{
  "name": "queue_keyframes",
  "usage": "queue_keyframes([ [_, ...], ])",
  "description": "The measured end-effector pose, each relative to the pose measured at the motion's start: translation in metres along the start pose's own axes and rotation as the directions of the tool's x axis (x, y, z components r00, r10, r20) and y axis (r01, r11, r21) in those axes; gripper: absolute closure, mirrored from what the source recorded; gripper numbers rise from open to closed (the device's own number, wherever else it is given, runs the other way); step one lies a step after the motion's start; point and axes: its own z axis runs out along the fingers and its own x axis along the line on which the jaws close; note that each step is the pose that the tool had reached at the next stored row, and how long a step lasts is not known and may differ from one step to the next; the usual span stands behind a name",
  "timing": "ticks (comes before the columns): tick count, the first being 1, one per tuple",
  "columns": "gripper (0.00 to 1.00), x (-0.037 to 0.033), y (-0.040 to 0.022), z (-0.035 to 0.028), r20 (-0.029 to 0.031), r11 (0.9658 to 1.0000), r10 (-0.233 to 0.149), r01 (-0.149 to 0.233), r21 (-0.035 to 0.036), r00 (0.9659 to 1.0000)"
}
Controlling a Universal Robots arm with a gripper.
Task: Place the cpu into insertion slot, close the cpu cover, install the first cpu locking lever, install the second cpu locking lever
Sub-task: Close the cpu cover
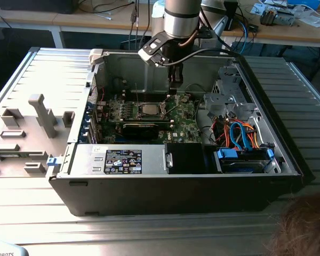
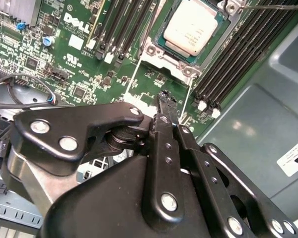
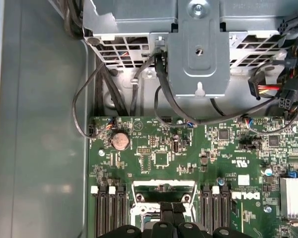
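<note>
- Looking at the exterior view, I see a big black metal computer case (image 1: 176, 186) lying open on a grey ribbed metal table (image 1: 149, 229).
- A flat green circuit board (image 1: 188, 121) lies inside the case.
- The small flat square silver-grey cpu (image 1: 149, 110) sits in the square dark-framed insertion slot (image 1: 159, 106) in the middle of that board.
- The silver and black robot arm (image 1: 180, 21) comes down from above. Its black metal gripper (image 1: 173, 92) hangs over the board, near the cpu, toward the exterior view's right of it.
- Blue and orange cables (image 1: 240, 133) fill the case's corner on the exterior view's right.
- A person's hair (image 1: 304, 224) shows at the lower edge.
- In the second wrist view, the cpu (image 2: 191, 27) lies flat in its place. The thin silver-grey metal cpu cover (image 2: 171, 60) stands open beside it.
- The gripper (image 2: 164, 97) points at the board close to the cover's end, and I cannot tell if it touches. Its two fingers are pressed together with nothing between them.
- Long black memory slots (image 2: 238, 59) run beside the cpu.
- In the first wrist view, the gripper (image 3: 171, 210) has its fingers side by side, touching, above the silver frame.
- A round silver coin battery (image 3: 120, 140) sits on the board, and black wires (image 3: 84, 114) loop beside a grey metal bracket (image 3: 198, 54).
</note>
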Motion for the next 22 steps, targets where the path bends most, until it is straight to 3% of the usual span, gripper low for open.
queue_keyframes([
  [13,0.89,0.0,0.0036,0.0032,0.0001,1.0,0.001,-0.001,0.0,1.0],
  [18,0.89,0.0001,0.0231,0.0038,0.0,1.0,0.001,-0.001,0.0017,1.0],
  [22,0.89,0.0002,0.0287,0.0062,0.0,1.0,0.002,-0.002,0.0037,1.0],
])
